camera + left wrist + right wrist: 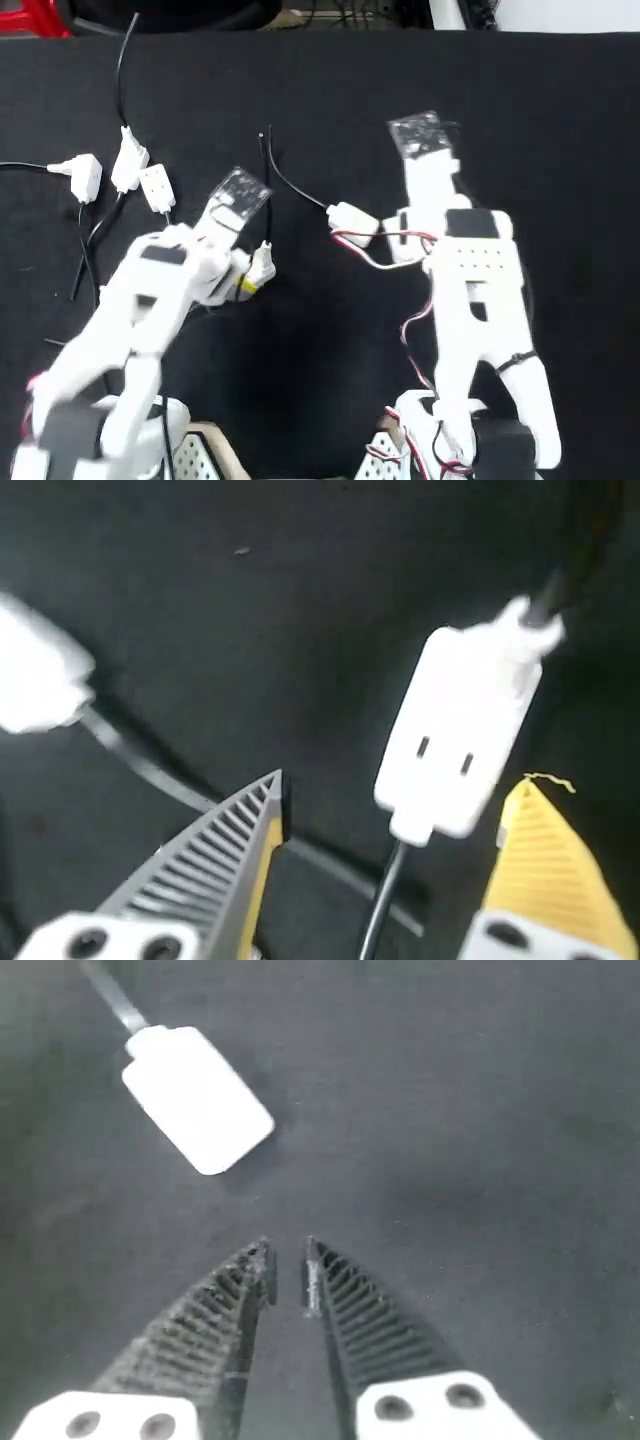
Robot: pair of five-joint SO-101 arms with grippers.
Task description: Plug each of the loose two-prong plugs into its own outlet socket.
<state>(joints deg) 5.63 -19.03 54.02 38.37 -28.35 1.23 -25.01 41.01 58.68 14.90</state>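
The left gripper (400,780) stands wide open with nothing in its hold. Its grey and yellow fingers (215,865) flank the outlet socket (462,725), which lies flat on the black table (560,120) with its two slots facing up. That spread reads as a setup to straddle the socket body and steady it, with the yellow finger just beside one edge and the grey one farther from the other. A dark cable (385,900) leaves the socket's near end and runs back between the fingers. Seen from above, I judge this socket to be the white piece just off the table's centre toward 9 o'clock, close against the left arm (150,290). Its cord trails off toward 12 o'clock, which should leave slack for turning it. The right gripper (287,1260) is all but closed, a sliver of gap between its dark fingers, and it grips nothing as it hovers over bare table. A white connector (197,1100) lies ahead of it and apart, its face hidden, so I cannot tell prongs from slots. It is probably the piece just off centre toward 1 o'clock, beside the right arm (470,270) — placed where that arm could take it. Three more white pieces (128,170) cluster at about 10 o'clock, well apart from both grippers, and I cannot tell whether any are mated.
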